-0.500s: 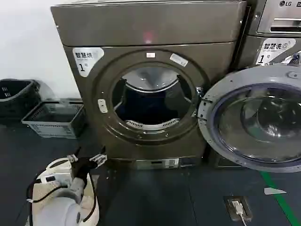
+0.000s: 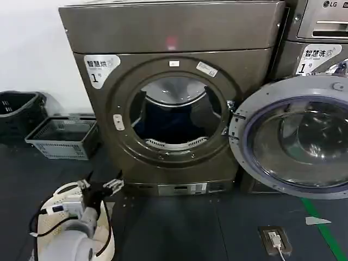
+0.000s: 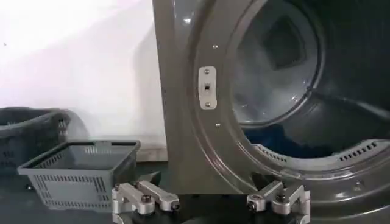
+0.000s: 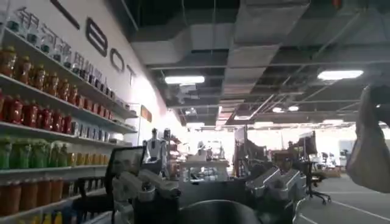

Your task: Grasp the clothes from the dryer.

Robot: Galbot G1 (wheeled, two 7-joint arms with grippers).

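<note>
The bronze-brown dryer (image 2: 174,38) stands straight ahead with its porthole open. Dark blue clothes (image 2: 168,122) lie low in the drum, behind the perforated lip. My left gripper (image 2: 101,187) hovers low over the floor, in front of the dryer's lower left corner, open and empty. In the left wrist view its gripper (image 3: 212,204) points at the dryer's front (image 3: 183,122), and the clothes (image 3: 286,137) show dark inside. My right gripper (image 4: 210,189) stands open with nothing in it and faces away into the room.
The dryer's round door (image 2: 239,136) is swung open to the right, in front of the silver LG machine (image 2: 321,32). A grey basket (image 2: 64,138) and a black basket (image 2: 19,111) sit on the floor at left. A small plug plate (image 2: 274,239) lies on the floor at right.
My left arm has sunk slightly and drawn a little nearer to me; the gripper stays open. Dryer, door and clothes are unchanged.
</note>
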